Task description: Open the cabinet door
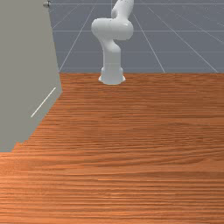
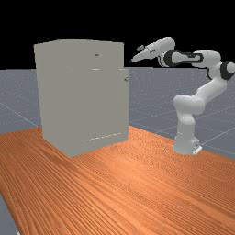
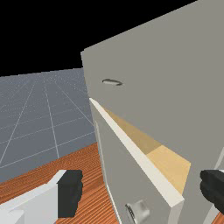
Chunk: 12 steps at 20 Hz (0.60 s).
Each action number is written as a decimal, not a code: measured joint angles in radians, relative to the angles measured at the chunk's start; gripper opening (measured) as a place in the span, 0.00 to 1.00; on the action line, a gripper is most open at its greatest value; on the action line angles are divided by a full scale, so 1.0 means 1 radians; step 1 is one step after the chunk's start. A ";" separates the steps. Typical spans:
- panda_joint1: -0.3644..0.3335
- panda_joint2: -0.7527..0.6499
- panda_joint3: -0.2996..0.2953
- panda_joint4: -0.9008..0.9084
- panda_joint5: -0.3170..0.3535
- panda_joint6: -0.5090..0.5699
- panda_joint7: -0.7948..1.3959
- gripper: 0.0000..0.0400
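Cabinet Door Ajar as My Open Gripper Hangs Nearby

My gripper [image 2: 136,54], its two fingers spread wide and nothing held between them, hangs in the air just off the far view's right side of a grey cabinet [image 2: 50,92], near its upper part. The cabinet door [image 3: 131,170] stands ajar on the lower section, its free edge swung out from the body, and the wrist view looks past it into a pale wood interior [image 3: 170,162]. A round metal knob [image 3: 141,210] juts from the door's face close to that free edge; in the wrist view both appear between my parted fingers, neither gripped. Above the door, a slim metal handle [image 3: 112,82] is fixed to the cabinet's upper front panel [image 3: 153,83]. My white arm [image 2: 186,124] rises from its base on the orange-brown wooden table [image 2: 137,183] and reaches across toward the cabinet, which stands upright on the same tabletop. From the front view, the cabinet's grey bulk lines the left side, with my base at the table's far edge.
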 joint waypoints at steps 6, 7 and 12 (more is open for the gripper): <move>-0.003 0.067 -0.119 -0.015 -0.007 0.122 -0.049 1.00; -0.005 0.070 -0.129 -0.031 -0.011 0.128 -0.057 1.00; 0.000 0.073 -0.118 -0.189 -0.021 0.168 -0.056 1.00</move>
